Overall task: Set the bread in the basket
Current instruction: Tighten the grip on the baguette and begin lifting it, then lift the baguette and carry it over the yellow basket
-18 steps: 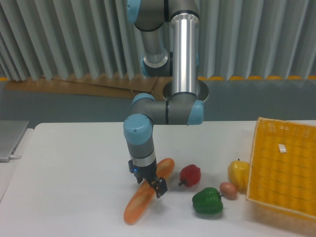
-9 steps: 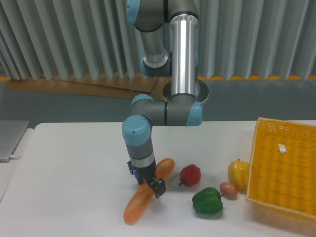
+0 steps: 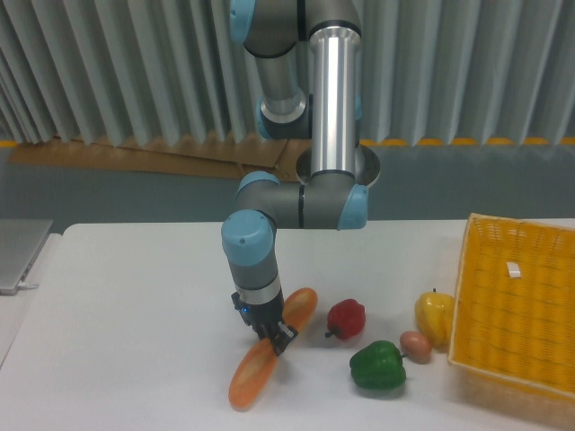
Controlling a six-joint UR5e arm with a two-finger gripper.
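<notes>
- White table, with everything on it.
- Large bright yellow woven basket at the right edge.
- Long glossy orange-tan baguette, lying slantwise left of the basket, well apart.
- Black two-finger gripper clamped around the baguette's middle.
- Green pepper, yellow pepper, red pepper between.
</notes>
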